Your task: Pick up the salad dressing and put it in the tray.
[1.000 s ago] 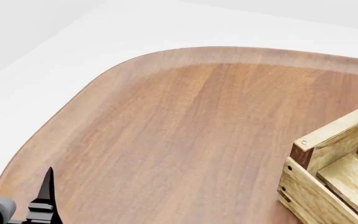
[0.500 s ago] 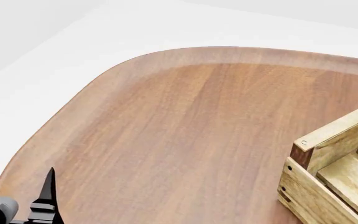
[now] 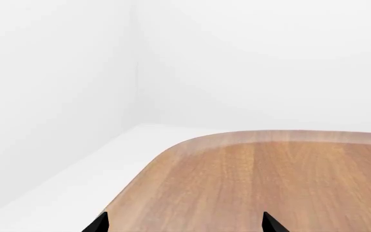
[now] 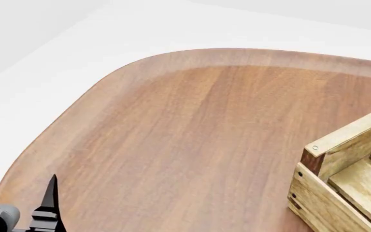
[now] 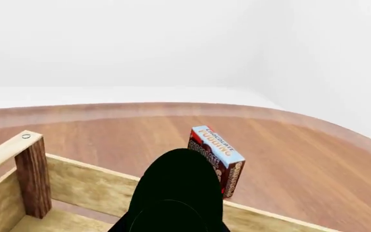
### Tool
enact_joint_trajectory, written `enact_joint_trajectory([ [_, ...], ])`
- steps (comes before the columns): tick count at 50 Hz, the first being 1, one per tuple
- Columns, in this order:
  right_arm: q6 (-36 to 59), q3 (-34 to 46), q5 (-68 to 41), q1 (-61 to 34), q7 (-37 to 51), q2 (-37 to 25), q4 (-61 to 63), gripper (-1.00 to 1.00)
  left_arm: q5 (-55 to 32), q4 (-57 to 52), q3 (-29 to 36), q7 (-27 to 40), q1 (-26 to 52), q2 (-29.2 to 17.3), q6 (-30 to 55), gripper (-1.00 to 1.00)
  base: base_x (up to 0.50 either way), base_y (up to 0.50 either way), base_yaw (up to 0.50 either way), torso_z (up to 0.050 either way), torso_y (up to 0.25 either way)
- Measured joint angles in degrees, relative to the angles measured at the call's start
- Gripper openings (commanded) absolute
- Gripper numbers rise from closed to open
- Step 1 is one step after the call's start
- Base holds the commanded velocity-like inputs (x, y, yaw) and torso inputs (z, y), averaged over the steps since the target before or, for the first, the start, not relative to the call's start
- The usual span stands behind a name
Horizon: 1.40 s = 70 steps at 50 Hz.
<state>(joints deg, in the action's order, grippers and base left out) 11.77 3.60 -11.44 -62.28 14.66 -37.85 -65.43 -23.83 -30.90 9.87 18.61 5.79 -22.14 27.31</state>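
I see no dressing anywhere; left gripper (image 4: 15,193) hangs spread wide over the table (image 4: 192,125) corner, empty; right gripper (image 5: 176,193) sits above the tray (image 5: 82,186), dark blob, can't tell its state; pudding box (image 5: 216,158) just beyond.

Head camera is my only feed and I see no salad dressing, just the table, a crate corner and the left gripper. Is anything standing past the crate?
Observer: Yes. The right wrist view shows a blue-and-red chocolate pudding box standing upright on the brown wooden table, just outside the wall of the light-wood slatted crate.
Operator: Any bottle in that view?
Observer: None I can recognise. A black rounded shape fills the lower middle of the right wrist view, in front of the crate wall; I cannot tell what it is.
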Motion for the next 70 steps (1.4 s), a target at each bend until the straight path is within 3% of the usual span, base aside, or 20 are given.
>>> enact_joint_trajectory([
  [27, -8.09, -4.98, 3.76, 2.83, -0.11, 2.26, -9.57, -1.00, -0.19, 0.15, 0.28, 0.40, 0.00, -0.27, -0.30, 1.00, 0.00, 0.00, 0.00, 0.000, 0.000],
  [70, -7.74, -12.17, 8.65, 7.81, -0.82, 3.89, -9.57, -1.00, -0.57, 0.39, 0.86, 0.95, 0.44, -0.73, -0.35, 1.00, 0.00, 0.00, 0.00, 0.000, 0.000],
])
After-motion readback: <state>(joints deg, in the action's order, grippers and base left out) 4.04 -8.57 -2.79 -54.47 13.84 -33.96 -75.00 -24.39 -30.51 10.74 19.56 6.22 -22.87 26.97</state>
